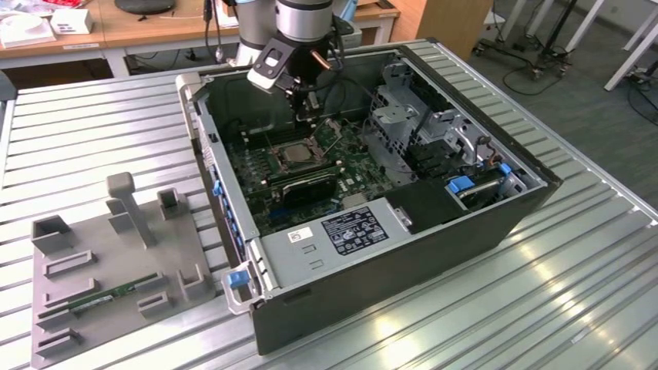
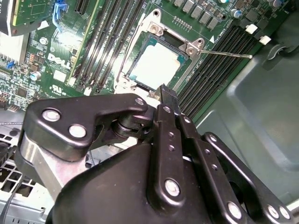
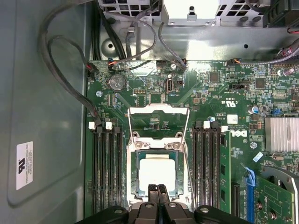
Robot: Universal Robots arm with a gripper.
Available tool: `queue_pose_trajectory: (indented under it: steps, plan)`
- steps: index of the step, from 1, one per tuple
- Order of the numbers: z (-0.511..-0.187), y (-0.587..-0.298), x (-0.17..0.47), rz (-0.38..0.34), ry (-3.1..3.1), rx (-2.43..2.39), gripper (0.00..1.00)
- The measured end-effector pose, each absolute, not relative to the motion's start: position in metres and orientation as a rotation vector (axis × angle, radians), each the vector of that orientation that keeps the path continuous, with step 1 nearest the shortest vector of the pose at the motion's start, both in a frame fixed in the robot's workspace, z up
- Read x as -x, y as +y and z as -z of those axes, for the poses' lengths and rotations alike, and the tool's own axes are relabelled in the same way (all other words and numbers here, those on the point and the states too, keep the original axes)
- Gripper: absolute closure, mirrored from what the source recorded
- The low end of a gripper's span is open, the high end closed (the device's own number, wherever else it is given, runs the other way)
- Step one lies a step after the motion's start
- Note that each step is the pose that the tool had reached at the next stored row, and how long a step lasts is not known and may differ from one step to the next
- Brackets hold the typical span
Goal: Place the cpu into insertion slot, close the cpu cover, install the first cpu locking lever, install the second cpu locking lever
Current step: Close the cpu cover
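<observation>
Ribbed silvery slats form the surface (image 1: pixel 575 270); in the exterior view, wooden desks (image 1: pixel 154 31) stand behind it at twelve o'clock and grey floor (image 1: pixel 575 77) shows at two. An open computer case (image 1: pixel 411 254) stands on it, with a grey fixture tray (image 1: pixel 103 262) at its eight o'clock. The cpu (image 3: pixel 158 171) sits in the insertion slot (image 3: pixel 132 170), and the cpu cover (image 3: pixel 159 108) is swung open. The end effector (image 3: pixel 157 188) hangs over the cpu's edge, fingers pressed together, holding nothing.

Covering the near rim of the insertion slot (image 3: pixel 134 173) with the gripper (image 3: pixel 157 188) in the first wrist view; cropping the finned heatsink (image 3: pixel 282 134) at an edge there; blocking much of the motherboard (image 2: pixel 51 51) behind the gripper's linkage in the second wrist view.
</observation>
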State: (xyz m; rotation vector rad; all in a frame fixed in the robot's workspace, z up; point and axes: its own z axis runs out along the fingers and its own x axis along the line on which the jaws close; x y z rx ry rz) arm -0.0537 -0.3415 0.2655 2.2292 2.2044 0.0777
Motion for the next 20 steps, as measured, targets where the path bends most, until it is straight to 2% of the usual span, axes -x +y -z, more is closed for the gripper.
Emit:
queue_pose_trajectory:
  steps: [20]
  plan:
    - [-0.2658,-0.3415,0.0451,-0.078,2.204,-2.229,0.89]
